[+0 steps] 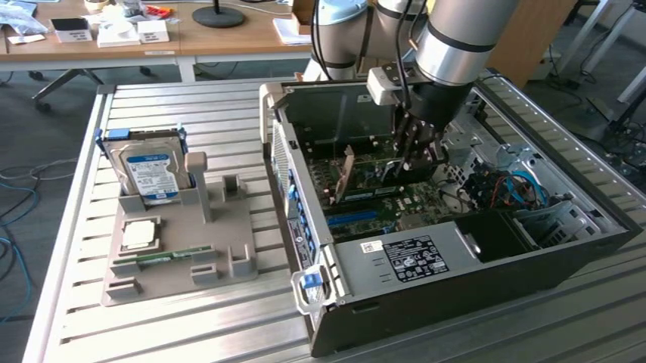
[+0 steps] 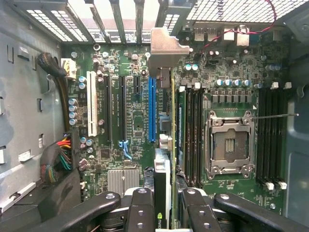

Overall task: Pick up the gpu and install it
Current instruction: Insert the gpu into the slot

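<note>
Robot arm [image 1: 454,38] reaches down into open PC case [image 1: 454,302] on slatted metal counter [image 1: 202,333]. Jaws clamped on gpu [image 1: 382,178] [image 2: 162,174], gripping it by its upper edge. Card stands on edge inside case, over motherboard [image 2: 130,121], w/ silvery bracket [image 2: 166,46] toward case's slotted rear wall. From wrist cam, card's edge runs just beside blue slot [image 2: 152,108], betw. it & CPU socket [image 2: 229,145]. Can't tell whether card's lower edge touches the board. Outside case, to exterior view's left of it, grey holder [image 1: 177,280] carries blue-labelled hard drive [image 1: 151,174] upright, plus CPU chip [image 1: 139,233] & green memory stick [image 1: 162,257] lying flat.
</note>
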